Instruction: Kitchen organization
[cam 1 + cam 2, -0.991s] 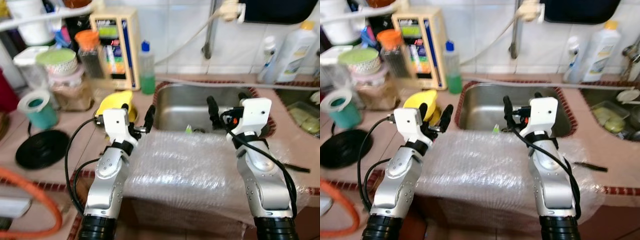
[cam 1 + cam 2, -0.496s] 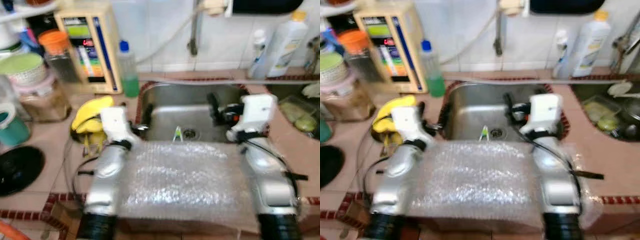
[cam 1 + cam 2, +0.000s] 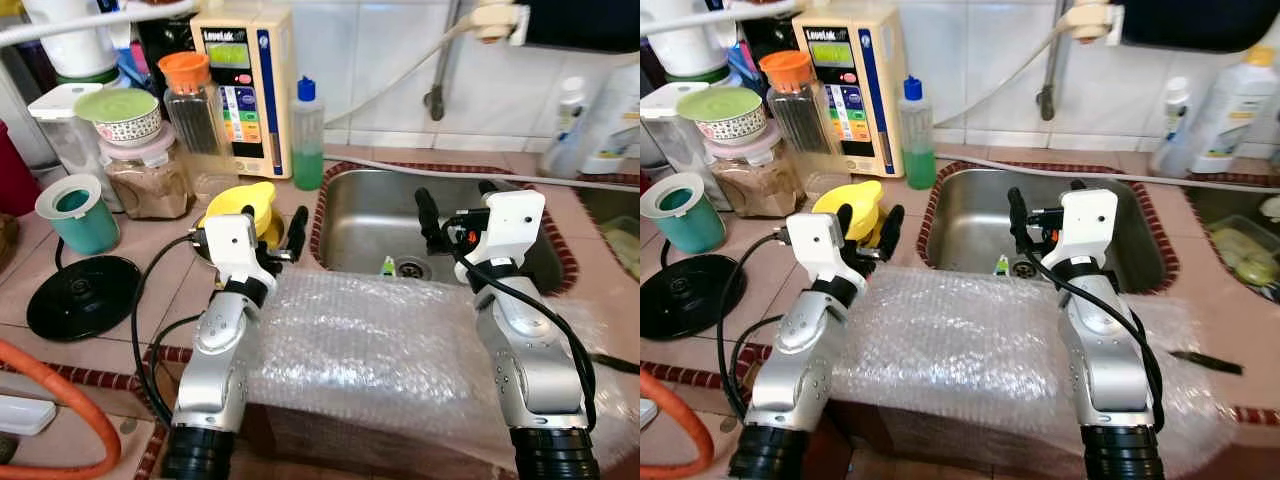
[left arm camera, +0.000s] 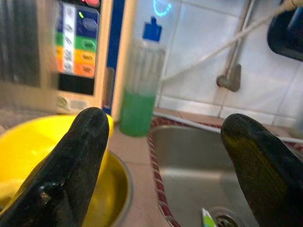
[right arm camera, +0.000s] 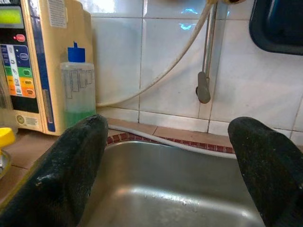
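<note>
Fingers (image 4: 80, 165) spread wide and empty on the left gripper (image 3: 272, 222), just beside the yellow bowl (image 3: 245, 200); equally spread and empty on the right gripper (image 3: 455, 205), over the near edge of the sink (image 3: 365, 215). Below both arms, draped over the counter's front edge, the bubble wrap (image 3: 370, 340), apparently untouched. Compared with half a second ago, sharper and swung back toward the counter, with the arms moving along; same raised pose, same places for bowl, green bottle (image 3: 307, 150) and wrap. Probably no tidying step begun yet, with the wrap or bowl as likely first picks.
</note>
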{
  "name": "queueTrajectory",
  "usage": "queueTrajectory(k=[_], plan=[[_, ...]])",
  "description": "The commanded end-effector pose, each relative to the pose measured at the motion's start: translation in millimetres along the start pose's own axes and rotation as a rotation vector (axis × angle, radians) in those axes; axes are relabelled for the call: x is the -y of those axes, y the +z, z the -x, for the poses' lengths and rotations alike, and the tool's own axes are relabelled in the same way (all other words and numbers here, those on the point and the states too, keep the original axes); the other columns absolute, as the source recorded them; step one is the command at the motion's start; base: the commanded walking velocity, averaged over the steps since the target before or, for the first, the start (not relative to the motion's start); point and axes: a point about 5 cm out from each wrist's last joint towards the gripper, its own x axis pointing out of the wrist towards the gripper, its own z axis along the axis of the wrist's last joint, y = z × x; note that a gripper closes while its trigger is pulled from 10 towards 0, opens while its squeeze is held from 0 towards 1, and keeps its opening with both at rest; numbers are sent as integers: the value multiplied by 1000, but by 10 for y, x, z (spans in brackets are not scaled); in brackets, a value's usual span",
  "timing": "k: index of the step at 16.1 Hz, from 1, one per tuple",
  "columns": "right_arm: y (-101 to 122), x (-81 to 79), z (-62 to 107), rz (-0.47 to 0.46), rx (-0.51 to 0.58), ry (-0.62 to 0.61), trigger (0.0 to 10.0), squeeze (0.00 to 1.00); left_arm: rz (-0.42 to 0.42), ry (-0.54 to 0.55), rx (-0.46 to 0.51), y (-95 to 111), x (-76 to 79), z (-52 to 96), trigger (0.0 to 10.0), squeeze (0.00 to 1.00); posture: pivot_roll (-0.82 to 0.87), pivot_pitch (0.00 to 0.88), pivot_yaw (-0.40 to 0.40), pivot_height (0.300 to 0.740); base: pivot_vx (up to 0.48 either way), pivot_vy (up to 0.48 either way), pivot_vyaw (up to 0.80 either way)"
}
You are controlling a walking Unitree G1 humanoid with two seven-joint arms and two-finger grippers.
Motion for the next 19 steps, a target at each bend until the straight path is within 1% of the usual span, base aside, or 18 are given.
queueTrajectory(k=[1, 2, 4, 5, 6, 7, 8, 9, 10, 11, 12, 13, 14, 16, 17, 18, 19], plan=[[44, -28, 6, -24, 5, 23, 10000, 0, -7, 35, 11, 49, -69, -50, 10000, 0, -50, 0, 54, 740, 0, 0, 0], [47, -73, 4, -40, -2, 55, 10000, 0, -10, 47, 16, 67, -105, -74, 10000, 0, -51, 0, 52, 740, 0, 0, 0], [48, -234, 15, -78, -19, 159, 10000, 0, -59, 100, 15, 101, -250, -148, 10000, 0, -51, 0, 49, 740, 0, 0, 0], [52, -297, 29, -82, -22, 194, 10000, 0, -80, 140, 3, 111, -336, -195, 10000, 0, -51, 0, 48, 740, 0, 0, 0], [52, -316, 35, -84, -24, 204, 10000, 0, -97, 163, -18, 107, -380, -226, 10000, 0, -52, 0, 48, 740, 0, 0, 0], [57, -337, 43, -81, -22, 213, 10000, 0, -87, 208, -32, 121, -456, -272, 10000, 0, -55, 0, 49, 740, 0, 0, 0], [63, -363, 54, -66, -20, 228, 10000, 0, -77, 303, -48, 160, -602, -333, 10000, 0, -55, 0, 49, 740, 0, 0, 0], [63, -366, 62, -58, -20, 233, 10000, 0, -39, 347, -65, 158, -666, -358, 10000, 0, -59, 0, 53, 740, 0, 0, 0], [67, -371, 71, -51, -20, 239, 10000, 0, 26, 395, -77, 153, -735, -390, 10000, 0, -59, 0, 53, 740, 0, 0, 0], [72, -375, 81, -45, -23, 247, 10000, 0, 68, 438, -90, 148, -802, -425, 10000, 0, -68, 0, 60, 740, 0, 0, 0], [74, -371, 83, -46, -24, 246, 10000, 0, 91, 454, -99, 138, -826, -445, 10000, 0, -68, 0, 60, 740, 0, 0, 0], [78, -369, 91, -40, -23, 243, 10000, 0, 128, 500, -129, 100, -886, -452, 10000, 0, -68, 0, 60, 740, 0, 0, 0], [82, -368, 99, -37, -21, 240, 10000, 0, 145, 537, -149, 79, -936, -444, 10000, 0, -68, 0, 60, 740, 0, 0, 0], [94, -389, 122, -44, -18, 256, 10000, 0, 169, 578, -190, 44, -997, -450, 10000, 0, -68, 0, 60, 740, 0, 0, 0], [99, -413, 135, -52, -18, 279, 10000, 0, 179, 582, -199, 37, -1008, -454, 10000, 0, -68, 0, 60, 740, 0, 0, 0], [89, -499, 183, -88, -40, 375, 10000, 0, 207, 584, -234, 9, -1012, -468, 10000, 0, -91, 0, 83, 740, 0, 0, 0], [73, -538, 215, -89, -59, 423, 10000, 0, 228, 584, -252, -8, -1006, -480, 10000, 0, -91, 0, 83, 740, 0, 0, 0]])
